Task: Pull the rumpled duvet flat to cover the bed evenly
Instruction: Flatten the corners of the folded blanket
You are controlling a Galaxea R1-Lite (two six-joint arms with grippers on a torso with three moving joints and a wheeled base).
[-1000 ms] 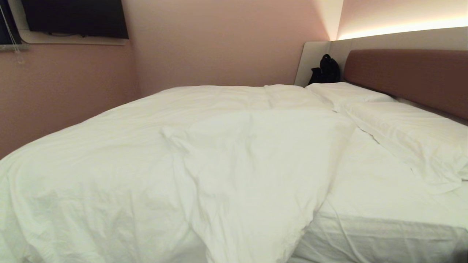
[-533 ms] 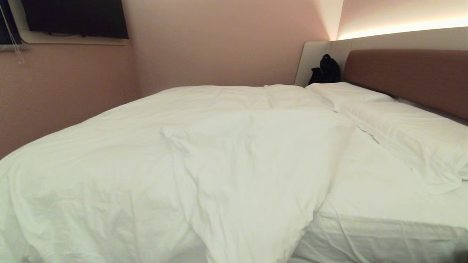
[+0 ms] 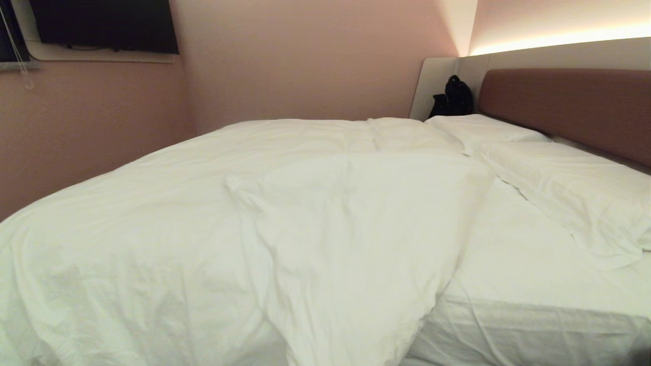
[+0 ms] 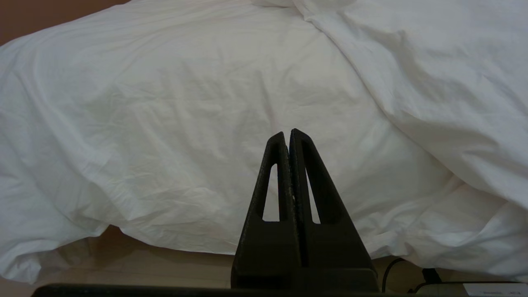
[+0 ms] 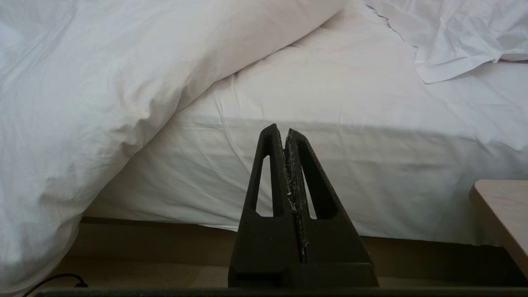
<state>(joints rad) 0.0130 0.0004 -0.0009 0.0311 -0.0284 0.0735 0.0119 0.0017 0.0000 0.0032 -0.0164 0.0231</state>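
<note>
On the far left wall hangs a dark television [image 3: 104, 25], above the pink wall. Below it the duvet [image 3: 178, 218] lies heaped over the left and middle of the bed [image 3: 534, 325], spilling down the near side toward the floor. A thick folded-back flap [image 3: 356, 229] of it runs from the middle of the bed to the near edge. Right of that flap the bare mattress sheet [image 3: 508, 254] is uncovered, and two flat pillows [image 3: 569, 188] lie against the brown headboard [image 3: 574, 109]. A black bag [image 3: 453, 96] sits in the far corner beside the headboard.

Nothing has changed over the last second: the head view matches both earlier pictures, fold for fold, and neither arm shows in it. By my reading, the spreading has not begun.

The left gripper [image 4: 288, 134] is parked low by the near bedside, facing the hanging duvet, jaws pressed together and empty. The right gripper [image 5: 284, 130] is parked likewise, facing the bare mattress side just right of the duvet's edge, jaws closed on nothing. A pale bedside table corner [image 5: 501, 206] shows at its right.

The flap likely needs dragging rightward toward the pillows.
</note>
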